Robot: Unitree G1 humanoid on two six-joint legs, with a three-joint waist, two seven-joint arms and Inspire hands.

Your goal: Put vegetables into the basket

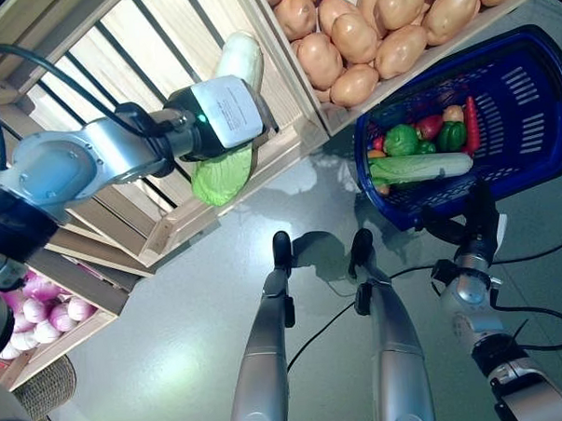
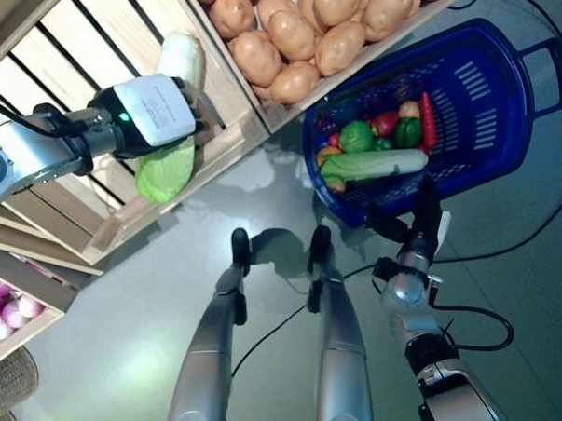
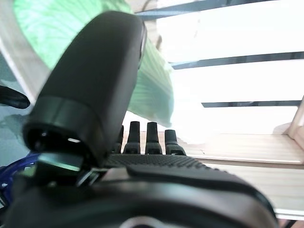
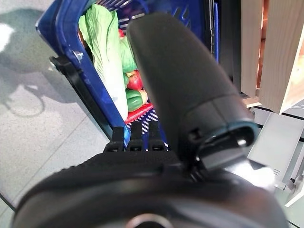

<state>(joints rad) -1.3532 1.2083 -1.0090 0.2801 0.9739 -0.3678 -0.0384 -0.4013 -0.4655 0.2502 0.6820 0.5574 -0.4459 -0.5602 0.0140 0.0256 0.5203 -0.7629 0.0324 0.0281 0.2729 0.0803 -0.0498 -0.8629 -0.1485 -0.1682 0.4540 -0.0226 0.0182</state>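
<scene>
- One wooden rack (image 1: 287, 145) of pale slatted crates stands over the grey floor (image 1: 173, 308); its boards are flat and smooth, with dark gaps between the slats.
- One blue plastic basket (image 1: 529, 116), oval with slotted walls and a black handle, is beside the rack's potato crate, with the right robot hand at its near rim.
- One cabbage (image 1: 225, 166), long, with a white stalk end and a ribbed green leafy end, sits at the front edge of a slatted crate under the open left robot hand (image 3: 102, 99). The thumb points along the leaf and the fingers (image 3: 149, 137) stand straight on the other side, so the hand is not closed around it.
- A second long cabbage (image 1: 419, 167) lies across the inside of the basket.
- The right robot hand has its fingers (image 4: 135, 137) at the basket's blue rim and its thumb over the edge, open and not gripping it.
- A heap of more than ten brown potatoes (image 1: 366, 25), rounded and smooth-skinned, fills the upper crate.
- A cluster of pink-purple onions (image 1: 42, 300), too many to count, lies in a low crate.
- In the basket: two glossy green peppers (image 1: 401, 140), one red pepper (image 1: 430, 126) and one slim red chilli (image 1: 471, 123); the smaller pieces beneath cannot be made out.
</scene>
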